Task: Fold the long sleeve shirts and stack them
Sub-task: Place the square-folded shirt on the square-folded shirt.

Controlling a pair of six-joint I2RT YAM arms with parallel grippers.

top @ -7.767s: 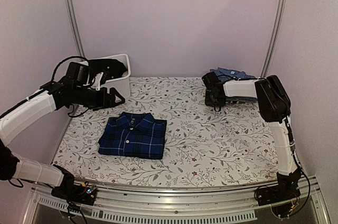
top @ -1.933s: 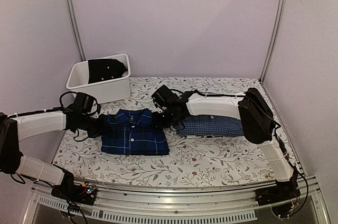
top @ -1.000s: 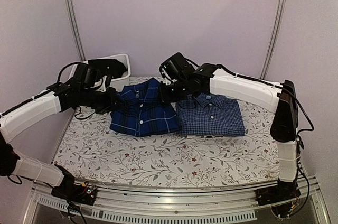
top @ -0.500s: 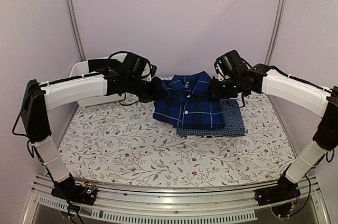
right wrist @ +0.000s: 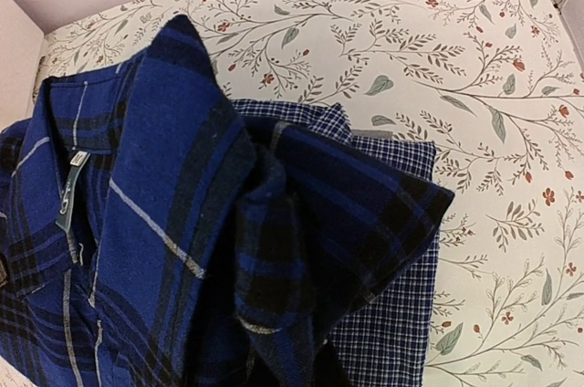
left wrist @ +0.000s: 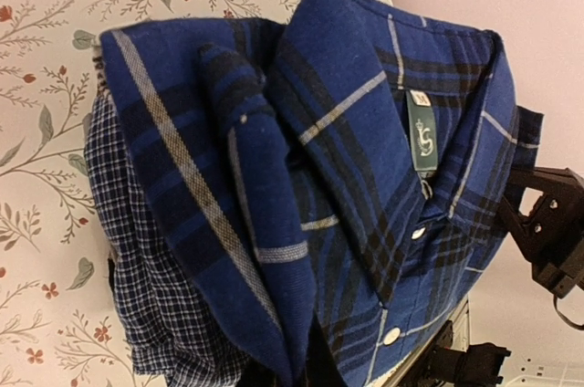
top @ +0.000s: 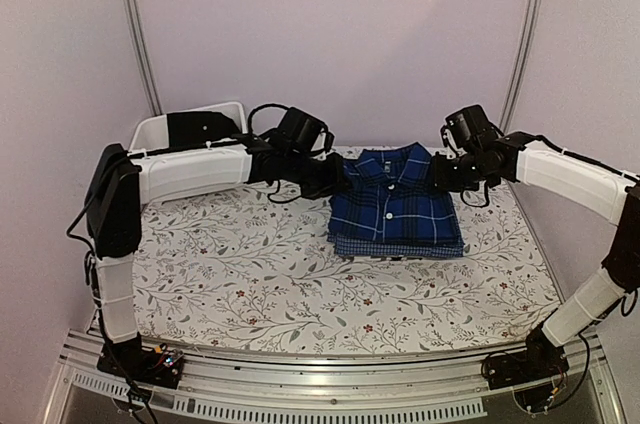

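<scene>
Left pincer [top: 333, 179] and right pincer [top: 441, 176] each clamp a side of the folded plaid shirt [top: 392, 206], held over the checked shirt [top: 400, 247] near the table's [top: 250, 274] far edge.

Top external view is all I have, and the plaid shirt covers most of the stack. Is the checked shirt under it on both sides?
Observer: Right wrist view: the checked shirt lies under the plaid shirt, and one corner shows past the plaid's side edge.
Operator: Is the plaid flat on that side?
Observer: No. Its side edge is bunched into a thick raised fold.
Operator: And the other side?
Observer: Left wrist view: checked cloth peeks out beneath the plaid there too.
</scene>
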